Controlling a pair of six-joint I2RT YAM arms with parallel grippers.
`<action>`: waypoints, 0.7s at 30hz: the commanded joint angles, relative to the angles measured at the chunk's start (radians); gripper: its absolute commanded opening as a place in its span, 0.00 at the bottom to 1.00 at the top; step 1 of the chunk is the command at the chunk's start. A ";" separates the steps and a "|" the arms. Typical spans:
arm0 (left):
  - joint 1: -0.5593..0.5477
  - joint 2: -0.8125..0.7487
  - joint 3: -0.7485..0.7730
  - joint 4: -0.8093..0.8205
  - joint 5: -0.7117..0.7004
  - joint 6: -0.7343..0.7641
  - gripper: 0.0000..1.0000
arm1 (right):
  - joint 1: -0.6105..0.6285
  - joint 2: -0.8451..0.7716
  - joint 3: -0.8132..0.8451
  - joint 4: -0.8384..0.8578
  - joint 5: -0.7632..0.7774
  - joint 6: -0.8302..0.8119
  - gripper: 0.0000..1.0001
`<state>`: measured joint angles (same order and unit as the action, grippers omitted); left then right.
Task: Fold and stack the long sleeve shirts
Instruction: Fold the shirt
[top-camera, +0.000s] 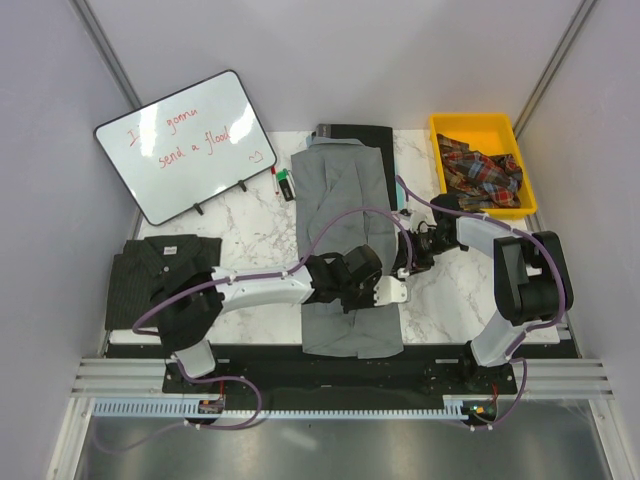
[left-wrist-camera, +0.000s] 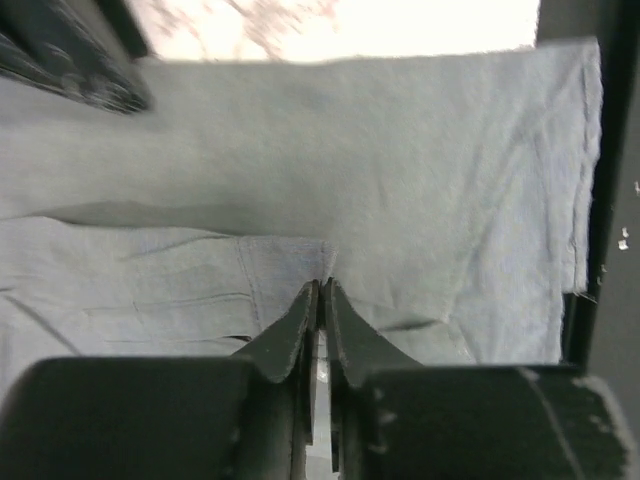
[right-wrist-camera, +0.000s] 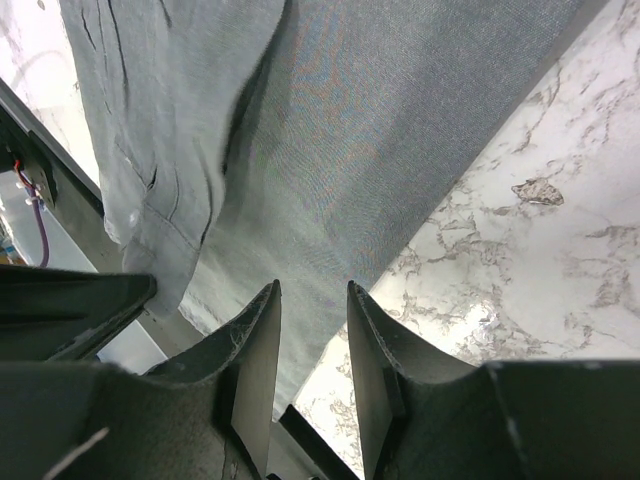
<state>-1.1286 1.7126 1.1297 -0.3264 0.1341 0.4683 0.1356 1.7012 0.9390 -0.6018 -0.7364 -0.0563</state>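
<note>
1. Far left of the top view: the dark striped shirt (top-camera: 160, 262) sits on the left edge of the bench (top-camera: 250, 225), below the whiteboard (top-camera: 190, 140). It looks like a compact folded square with the collar up, so I'd call that one done.
2. The left claw (left-wrist-camera: 320, 290) is reaching across to the middle. In its wrist view the fingers are pressed tight together, right down at the grey cloth. I honestly can't tell whether a bit of fabric is pinched between them or it's just closed on nothing.
3. Centre of the frame: the grey shirt (top-camera: 345, 180) is laid out as one long narrow strip running from the far side of the bench to the near edge. Its collar end lies on top of a black book (top-camera: 350, 130). The sides seem to be folded in already, but it's still full length, so I'd guess it's about halfway folded.
4. The right claw (right-wrist-camera: 312, 295) sits at the right edge of the grey shirt. Its fingers are parted a little with nothing between them. The hem and the marble show through the gap.
5. Upper right: a yellow bin (top-camera: 470, 120) with some plaid cloth (top-camera: 485, 172) in it, well apart from both shirts.
6. My read on what's left: fold the grey strip crosswise, then put it on the striped one, or the other way round. No stacking has happened yet, since the two shirts are well apart.
</note>
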 joint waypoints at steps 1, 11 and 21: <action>-0.007 -0.018 -0.028 -0.057 0.082 0.029 0.21 | 0.004 -0.035 0.010 0.000 -0.026 -0.022 0.40; 0.049 -0.465 -0.166 -0.108 0.139 0.072 0.99 | -0.021 -0.451 0.112 -0.053 0.031 -0.443 0.75; 0.061 -0.867 -0.436 -0.137 0.264 0.192 0.99 | 0.044 -0.686 0.124 -0.214 -0.130 -0.920 0.98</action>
<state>-1.0710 0.8707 0.7971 -0.3992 0.3023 0.5400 0.1238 1.0126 1.0702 -0.6548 -0.7708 -0.6418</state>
